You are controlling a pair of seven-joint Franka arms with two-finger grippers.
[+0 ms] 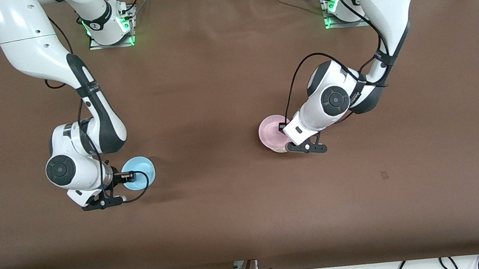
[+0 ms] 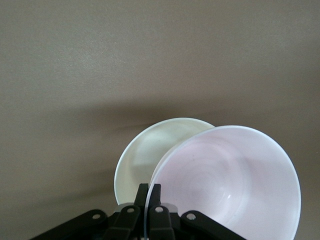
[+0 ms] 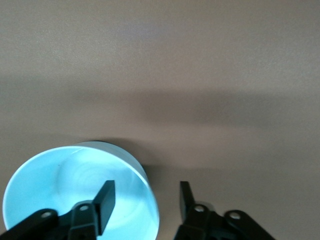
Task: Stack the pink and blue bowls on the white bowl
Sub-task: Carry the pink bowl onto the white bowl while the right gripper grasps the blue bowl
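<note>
The job is about half way, as far as I can judge. The left gripper has its two fingers pinched tight on the thin rim of the pink bowl and holds it tilted over the white bowl, which sits on the brown table; the pink bowl covers part of the white one but does not look set down inside it yet. In the front view this pair is a little toward 3 o'clock from the middle of the table. The blue bowl stands alone on the table, out toward 9 o'clock and well apart from the other two. The right gripper is down at this bowl with one finger inside it and one finger outside its wall; the fingers are partly open with a gap between them, and they do not pinch the wall yet. So the pink bowl must be let go into the white one, and the blue bowl must be picked up, carried across and put on top. I can read no words or labels on the bowls
</note>
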